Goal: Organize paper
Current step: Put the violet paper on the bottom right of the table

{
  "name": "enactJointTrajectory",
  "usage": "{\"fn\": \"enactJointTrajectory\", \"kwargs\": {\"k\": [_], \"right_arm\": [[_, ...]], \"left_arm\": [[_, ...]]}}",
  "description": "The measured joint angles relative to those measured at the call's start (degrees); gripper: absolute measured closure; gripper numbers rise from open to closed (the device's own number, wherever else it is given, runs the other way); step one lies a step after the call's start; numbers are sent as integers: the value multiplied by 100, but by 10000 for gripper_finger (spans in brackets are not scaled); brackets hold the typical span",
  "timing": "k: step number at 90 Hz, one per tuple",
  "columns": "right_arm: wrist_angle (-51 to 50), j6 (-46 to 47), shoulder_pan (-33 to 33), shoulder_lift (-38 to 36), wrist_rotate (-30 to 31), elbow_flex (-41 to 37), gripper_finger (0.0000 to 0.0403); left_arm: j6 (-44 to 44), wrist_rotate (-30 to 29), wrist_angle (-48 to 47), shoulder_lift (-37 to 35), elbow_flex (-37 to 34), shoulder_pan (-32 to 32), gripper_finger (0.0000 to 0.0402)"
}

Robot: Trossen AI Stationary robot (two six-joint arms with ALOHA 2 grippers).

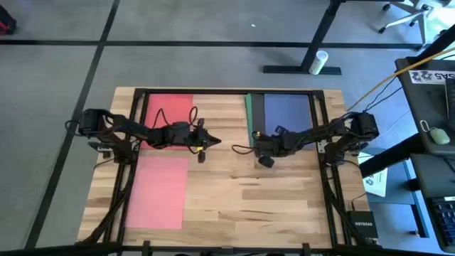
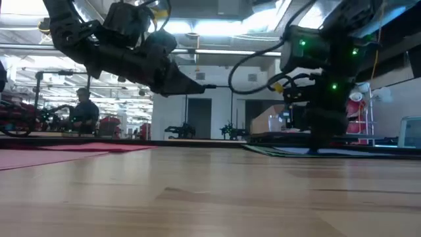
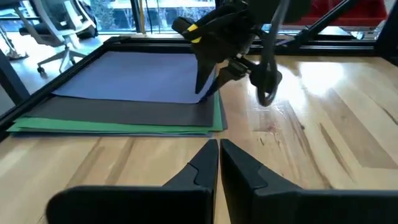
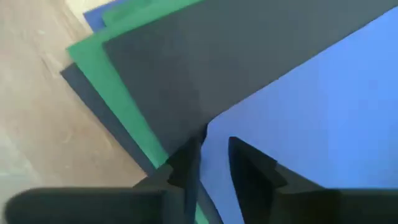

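Observation:
A stack of paper lies at the table's far right: a blue sheet [image 1: 288,114] on top, then dark grey [image 3: 124,112] and green [image 1: 249,114] ones. Flat at far left is a red sheet [image 1: 167,117]. A pink sheet [image 1: 158,192] sits nearer the front on the same side. My right gripper [image 4: 214,155] points down at the blue sheet's near-left corner, with a narrow gap between its fingers. My left gripper [image 3: 219,149] hangs shut above the bare wood at the table's middle [image 1: 210,141], pointing toward the stack. My right gripper comes from above onto the stack at the blue sheet's near-left corner [image 4: 211,127]. One fingertip [image 4: 186,155] stands over the dark grey sheet just beside that corner, the other [image 4: 249,165] over the blue. The sheets lie flat. I cannot tell whether any paper is caught between the fingers.
Black frame rails [image 1: 323,142] run along the table's left, right and far sides. A white printed sheet [image 1: 375,181] and a dark box [image 1: 362,227] lie off the right edge. Bare wood [image 1: 256,206] spans the near middle. A person [image 2: 82,105] sits in the room behind.

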Motion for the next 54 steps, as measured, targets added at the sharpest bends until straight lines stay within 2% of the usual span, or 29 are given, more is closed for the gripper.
{"fn": "enactJointTrajectory", "kwargs": {"k": [9,29,54], "right_arm": [[5,-134,17,0,-38,-15,395],[-75,-108,125,0,-405,92,402],[-974,182,708,0,-958,960,403]], "left_arm": [[0,-1,-9,0,0,0,402],[0,1,-69,0,0,0,402],[2,-1,-165,0,0,1,402]]}}
